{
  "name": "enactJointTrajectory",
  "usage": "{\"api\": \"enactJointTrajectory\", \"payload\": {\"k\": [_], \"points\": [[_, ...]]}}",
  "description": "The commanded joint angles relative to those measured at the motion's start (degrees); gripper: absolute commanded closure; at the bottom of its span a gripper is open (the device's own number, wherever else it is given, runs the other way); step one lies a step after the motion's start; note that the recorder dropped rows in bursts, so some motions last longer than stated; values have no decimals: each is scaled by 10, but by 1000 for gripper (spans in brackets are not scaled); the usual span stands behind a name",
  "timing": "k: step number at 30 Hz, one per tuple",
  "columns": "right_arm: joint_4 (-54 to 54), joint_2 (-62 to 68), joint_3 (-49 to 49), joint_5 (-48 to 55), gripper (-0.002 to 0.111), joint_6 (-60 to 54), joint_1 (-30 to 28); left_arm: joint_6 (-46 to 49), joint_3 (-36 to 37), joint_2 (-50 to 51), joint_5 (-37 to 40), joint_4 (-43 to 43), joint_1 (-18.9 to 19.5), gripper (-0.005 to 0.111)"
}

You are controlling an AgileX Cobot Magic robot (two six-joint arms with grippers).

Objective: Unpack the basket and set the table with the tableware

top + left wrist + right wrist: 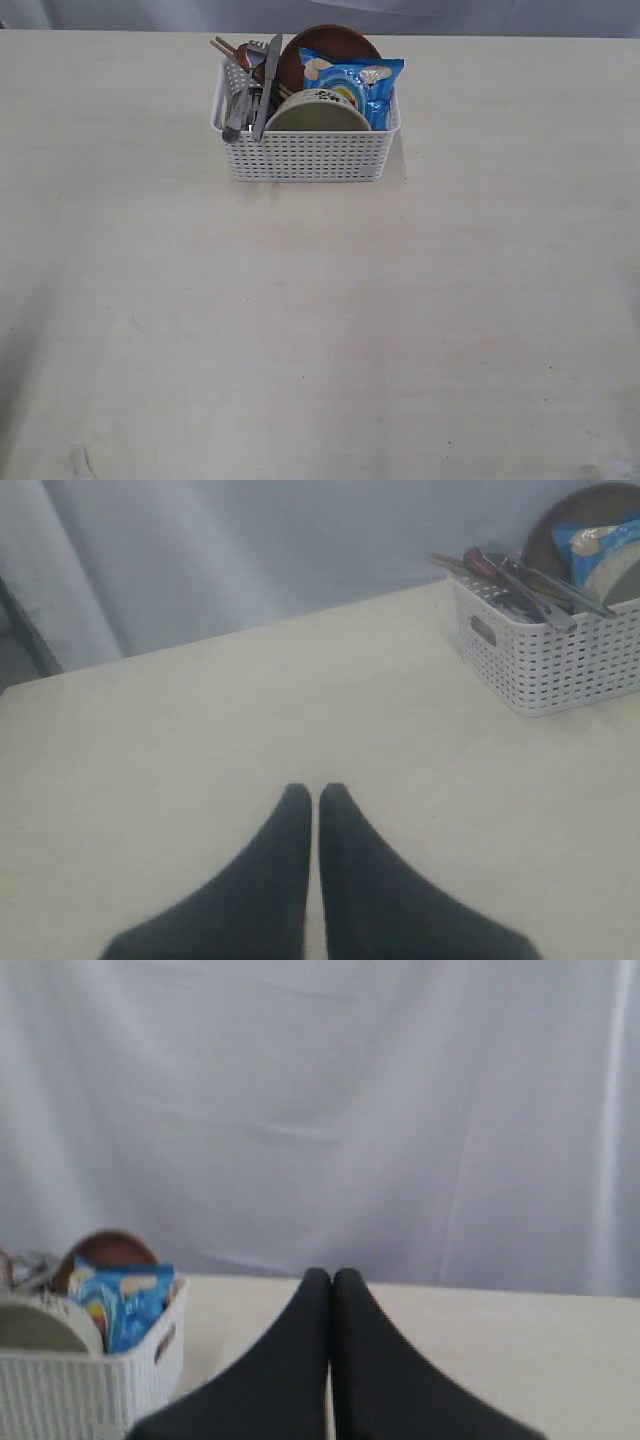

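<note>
Near the middle of the far edge of the broad pale cream table point(320, 330) stands the white rectangular perforated plastic basket point(305, 157), fully packed and well clear of both side edges. At the basket's left end, as the exterior view shows it, a long steel knife point(268, 85) leans upright against the rim. Behind it sit thin wooden chopsticks point(222, 46) and a reddish-brown wooden spoon point(243, 54); other steel handles beside the knife are too crowded to tell apart. A pale grey-green round bowl point(318, 113) stands on edge against the near wall of the basket. Behind the bowl are a shiny blue chip bag point(355, 80) and a round brown plate point(322, 45), also on edge at the far wall.

The black left gripper point(316, 795) hovers over bare table, well apart from the basket, its two fingers drawn together with only a thin slit between them and nothing held. The black right gripper point(332, 1280) is likewise closed and empty, fingers pressed side by side, pointing toward a white draped curtain point(320, 1110) beyond the far edge, with the basket off to one side.
</note>
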Motion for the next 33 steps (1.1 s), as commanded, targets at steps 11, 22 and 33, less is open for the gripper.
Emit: {"api": "enactJointTrajectory", "payload": {"k": [11,22,33], "points": [[74,16,-45,-18,108,210,-2,-142,1,-2,-250,-348,-1,104],[74,270,-205,78,76,185,88,-173,-163,172,-116,-305,-1,105],[86,574,-471,328,66,84,201,-27,-346,406,50,-302,-1,73]]}}
